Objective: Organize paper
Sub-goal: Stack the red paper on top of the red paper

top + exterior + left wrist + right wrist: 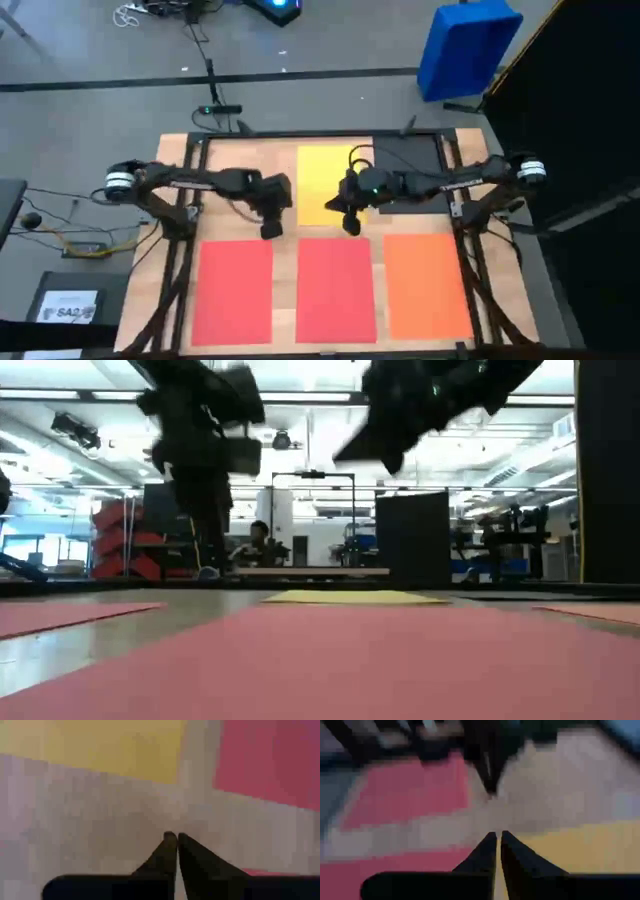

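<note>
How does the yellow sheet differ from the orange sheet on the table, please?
The yellow sheet lies in the far row at the table's middle, while the orange sheet lies in the near row on the right side. The yellow sheet is partly covered from above by the right gripper, shut; the orange sheet shows whole, with nothing over it. Both lie flat, look alike in shape, and neither is held.

Robotics lab or workshop: ceiling strip lights (300, 397) glowing overhead, equipment racks (312, 520) standing behind the counter (285, 150), a person (258, 545) sitting at a bench, cables (70, 235) trailing on grey floor.
</note>
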